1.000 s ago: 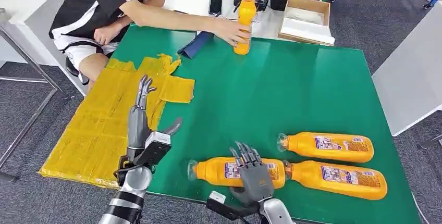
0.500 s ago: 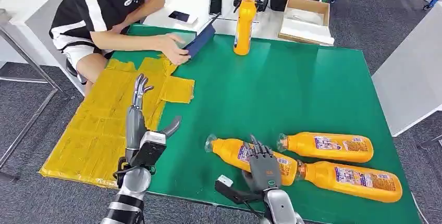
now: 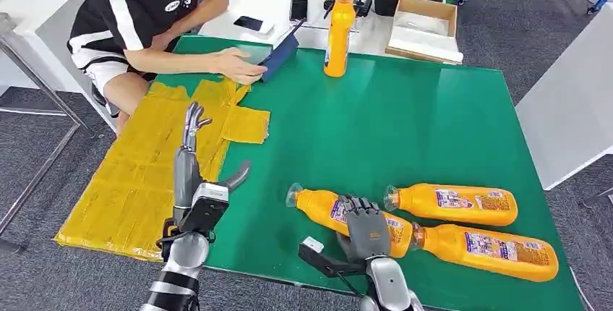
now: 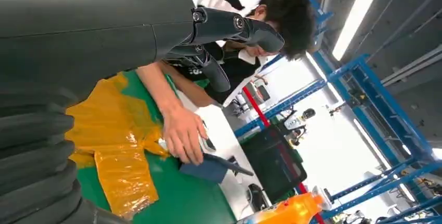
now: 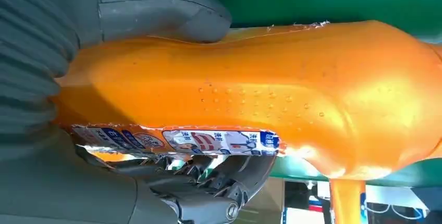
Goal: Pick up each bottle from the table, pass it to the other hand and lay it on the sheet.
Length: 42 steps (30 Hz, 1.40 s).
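Three orange bottles lie near the front right of the green table (image 3: 405,116). My right hand (image 3: 366,230) grips the nearest bottle (image 3: 318,206) round its middle, neck pointing left. In the right wrist view my thumb (image 5: 156,10) lies on one side of that bottle (image 5: 271,78) and my fingers (image 5: 219,182) curl round the other. The other two bottles (image 3: 452,204) (image 3: 495,252) lie just to its right. My left hand (image 3: 189,163) is open, fingers straight, above the yellow sheet (image 3: 137,181) at the table's left. A fourth bottle (image 3: 339,32) stands upright at the back.
A person sits at the back left, one hand (image 3: 238,65) on a dark blue folder (image 3: 280,54). A cardboard box (image 3: 425,25), phones and a black bag lie on the white table behind. In the left wrist view the person's hand (image 4: 182,133) rests beyond the sheet (image 4: 117,135).
My right hand's fingers have curled round the nearest bottle, which slid right and turned aslant, nudging the front bottle. The person let go of the upright bottle and reached to the folder.
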{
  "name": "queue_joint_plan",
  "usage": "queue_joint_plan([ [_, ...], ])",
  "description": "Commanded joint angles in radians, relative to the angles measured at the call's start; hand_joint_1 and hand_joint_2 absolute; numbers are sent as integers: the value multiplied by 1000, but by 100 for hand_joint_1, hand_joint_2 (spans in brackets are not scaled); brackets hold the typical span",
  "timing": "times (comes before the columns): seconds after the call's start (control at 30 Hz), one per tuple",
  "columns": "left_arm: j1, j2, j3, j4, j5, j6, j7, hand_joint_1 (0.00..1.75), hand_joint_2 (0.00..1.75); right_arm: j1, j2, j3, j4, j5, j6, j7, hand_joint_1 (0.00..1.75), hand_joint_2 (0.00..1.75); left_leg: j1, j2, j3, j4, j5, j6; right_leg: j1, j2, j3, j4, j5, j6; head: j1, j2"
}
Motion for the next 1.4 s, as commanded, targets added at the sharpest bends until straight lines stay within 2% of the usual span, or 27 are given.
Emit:
queue_joint_plan([
  [0.03,2,-2,-17,-11,14,-10,0,0,175,15,-1,-73,99,-65,10,-52,175,175,1,-2,3,-1,-1,-2,1,0,4,-2,-1,-2,0,0],
  [0.1,18,-4,-23,-29,16,-11,1,0,175,15,12,-90,80,-72,-18,-57,175,175,1,-1,3,-1,-1,-1,0,1,4,-2,-1,-2,0,0],
  [0.17,35,-5,-31,-43,28,-27,1,0,175,33,34,-116,9,-177,-53,-155,175,175,0,-1,3,-1,-1,-1,0,1,3,-1,-1,-1,0,0],
  [0.2,39,-5,-33,-46,30,-29,1,0,175,42,36,-119,-28,-191,-59,-166,175,175,1,-2,3,0,-1,-2,0,1,4,-1,-2,-2,0,0],
  [0.23,46,-8,-36,-53,37,-40,0,0,175,56,52,-135,-88,-254,-122,-226,175,175,0,-2,2,0,-1,-1,0,0,3,-1,-1,-1,0,0],
  [0.33,63,-11,-54,-61,55,-91,6,0,175,102,76,-157,-265,-394,-152,-340,175,175,1,-2,2,1,-2,-2,0,1,3,1,-3,-2,0,0],
  [0.5,63,-11,-54,-61,55,-91,6,0,175,102,76,-157,-265,-394,-152,-340,175,175,1,-2,2,1,-2,-2,0,1,3,1,-3,-2,0,0],
  [0.57,65,-13,-62,-56,58,-106,9,0,175,118,79,-165,-321,-432,-155,-369,175,175,0,-1,1,1,-1,-1,0,1,1,1,-2,-2,0,0],
  [0.6,68,-12,-83,-42,78,-151,14,0,175,144,93,-185,-410,-511,-166,-426,175,175,0,-1,2,1,-2,-2,0,2,2,1,-3,-2,0,0],
  [0.63,69,-5,-146,6,220,-364,27,0,175,231,145,-260,-660,-846,-158,-668,175,175,-1,-2,-1,1,-1,-1,-1,0,1,1,-2,-2,0,0],
  [0.7,68,-5,-149,6,250,-396,30,0,175,240,151,-266,-689,-901,-129,-700,175,175,0,-3,-3,1,0,0,-1,0,9,2,0,1,0,0],
  [0.77,61,-1,-146,21,300,-452,51,0,175,251,153,-262,-723,-967,-96,-744,175,175,0,-2,-3,1,-3,-2,0,1,8,1,-1,0,0,0],
  [0.9,52,4,-145,41,324,-483,53,0,175,254,153,-266,-727,-985,-79,-755,175,175,0,-2,-4,0,-1,-2,0,1,6,0,1,1,0,0],
  [0.93,49,11,-152,52,376,-550,66,0,175,252,153,-268,-725,-1003,-55,-765,175,175,0,-2,-2,0,-2,-2,0,1,8,0,0,0,0,0],
  [0.97,42,38,-158,91,496,-702,89,0,175,238,136,-258,-698,-1002,-3,-762,175,175,0,-1,-3,0,-1,-2,0,1,7,0,1,1,0,0],
  [1.03,40,59,-164,151,558,-790,76,0,175,199,112,-228,-613,-955,71,-715,175,175,0,0,-1,-2,-1,-2,0,2,9,-2,1,0,0,0],
  [1.1,36,61,-166,175,577,-816,61,0,175,173,113,-209,-548,-968,122,-727,171,175,0,2,0,-3,-1,-2,0,4,9,-3,2,1,0,0],
  [1.17,28,58,-174,178,583,-829,58,0,175,160,107,-169,-507,-957,177,-728,175,175,0,3,0,-3,-1,-3,0,5,9,-3,2,0,0,0],
  [1.27,18,54,-192,171,608,-856,71,0,175,139,121,-113,-431,-919,191,-719,175,175,1,2,0,-2,-2,-3,0,5,10,-2,1,-1,0,0],
  [1.4,17,53,-193,170,609,-856,72,0,175,137,123,-108,-424,-915,187,-719,175,175,1,2,-2,-1,-1,-2,0,4,8,-1,2,1,0,0],
])
